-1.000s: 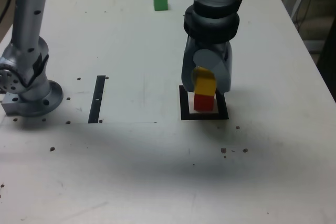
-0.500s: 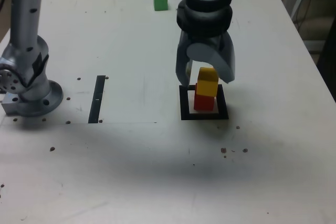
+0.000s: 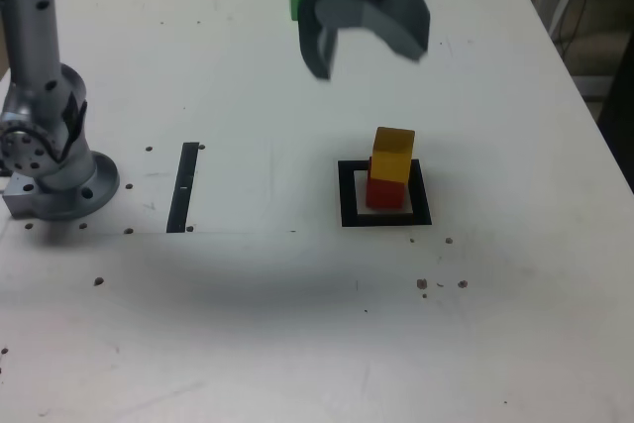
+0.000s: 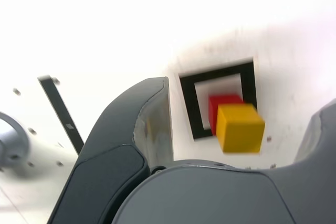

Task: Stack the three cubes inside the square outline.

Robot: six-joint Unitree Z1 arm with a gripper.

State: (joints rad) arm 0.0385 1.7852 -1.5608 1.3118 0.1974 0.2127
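The pincer (image 3: 362,32) hangs spread and empty at upper centre. The green cube (image 3: 294,1) peeks out just to its left on the worktop (image 3: 297,324). The yellow cube (image 3: 392,155) sits on the red cube (image 3: 385,193) inside the square outline (image 3: 347,195), lower right of the pincer.

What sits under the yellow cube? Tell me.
The red cube sits directly under the yellow cube, inside the square outline. The red cube's top face is covered, and so is part of the cream centre beneath it.
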